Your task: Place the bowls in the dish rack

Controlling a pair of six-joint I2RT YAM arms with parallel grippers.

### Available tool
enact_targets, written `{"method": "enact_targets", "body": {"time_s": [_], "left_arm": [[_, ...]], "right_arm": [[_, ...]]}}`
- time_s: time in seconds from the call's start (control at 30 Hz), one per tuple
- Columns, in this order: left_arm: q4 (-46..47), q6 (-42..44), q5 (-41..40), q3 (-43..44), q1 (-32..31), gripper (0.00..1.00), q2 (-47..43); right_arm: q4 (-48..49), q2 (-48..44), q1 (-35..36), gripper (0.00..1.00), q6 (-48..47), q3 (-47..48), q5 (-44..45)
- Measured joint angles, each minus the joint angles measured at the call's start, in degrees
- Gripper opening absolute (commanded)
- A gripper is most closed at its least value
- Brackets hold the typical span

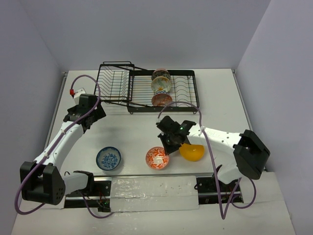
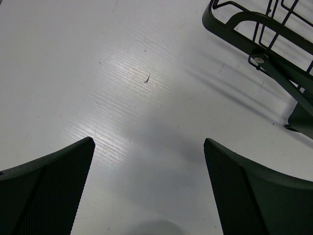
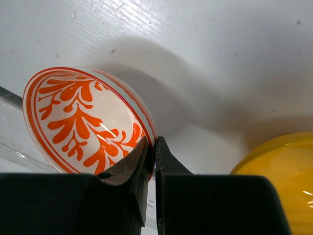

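White laminate tabletop (image 1: 132, 132), lavender walls on 3 sides. Black wire dish rack (image 1: 183, 93) sits at the far edge, with its tilted basket section at the left end. 3 patterned bowls (image 1: 161, 85) stand on edge in a row among the dividers. 3 more bowls are on the table near the arm bases: blue patterned round bowl (image 1: 108, 158) to the left, orange-red floral round bowl (image 1: 157, 157) in the middle, plain orange-yellow glazed bowl (image 1: 191, 152) just beside it on the right. Right gripper (image 3: 155, 147) is pinched onto the rim of the floral bowl, jaws nearly together with only the thin wall between them. The bowl looks tipped up on edge in the wrist view. Left gripper (image 2: 147, 142) is spread wide over bare table near the rack's corner, holding nothing. Judgement: task about half done, floral bowl pickup in hand. Risks: the rim pinch is narrow and the glaze smooth, so the bowl may swivel or slip out during the lift. The yellow bowl is close enough to get knocked on the way up. At the rack, a swinging bowl could strike the 3 already seated or miss a divider slot.
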Motion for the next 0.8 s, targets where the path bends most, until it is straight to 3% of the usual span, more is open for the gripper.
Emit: {"method": "enact_targets", "body": {"time_s": [0.53, 0.8], "left_arm": [[0.00, 0.00, 0.00, 0.00, 0.00, 0.99, 0.00], [0.00, 0.00, 0.00, 0.00, 0.00, 0.99, 0.00]], "right_arm": [[-7.65, -0.26, -1.57, 0.00, -13.97, 23.85, 5.05], [-9.29, -0.90, -4.94, 0.00, -21.51, 26.77, 19.93]]}}
